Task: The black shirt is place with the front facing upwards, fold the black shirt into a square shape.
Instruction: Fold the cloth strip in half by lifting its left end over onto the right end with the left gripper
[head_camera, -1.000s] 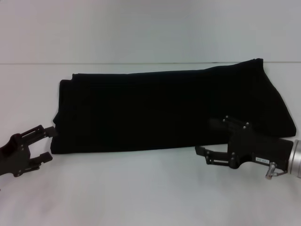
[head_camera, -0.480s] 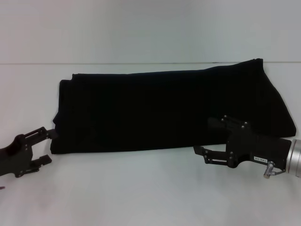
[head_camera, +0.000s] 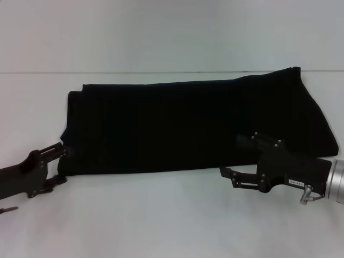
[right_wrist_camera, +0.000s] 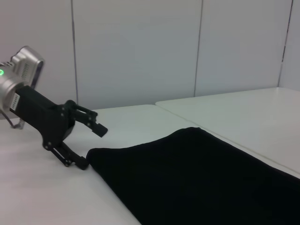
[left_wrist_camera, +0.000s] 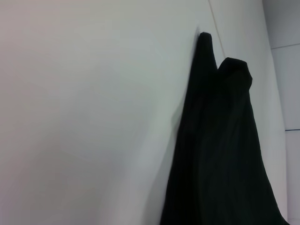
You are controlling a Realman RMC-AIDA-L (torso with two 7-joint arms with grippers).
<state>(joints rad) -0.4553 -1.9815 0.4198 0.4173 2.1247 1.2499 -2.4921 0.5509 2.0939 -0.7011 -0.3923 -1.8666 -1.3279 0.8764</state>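
Head view: the black shirt [head_camera: 188, 126], already a long folded band, is lying on the worktop [head_camera: 161, 220]. The left claw [head_camera: 56, 166] is straddling its near end corner, fingers spread, gripping nothing; the right claw [head_camera: 234, 166], also released, is hovering over the near edge. Left wrist view: the layered shirt edge [left_wrist_camera: 220, 154] is stretching away. Right wrist view: the left claw [right_wrist_camera: 89, 145] is gaping at the corner [right_wrist_camera: 101, 157]. Risk, as I judge it: pinching only the top layer, so the fold skews.

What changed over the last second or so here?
The left gripper, open, slid in toward the near left corner of the folded black shirt, one finger above the edge and one below. The right gripper stayed practically still over the near edge. The shirt lay unmoved.
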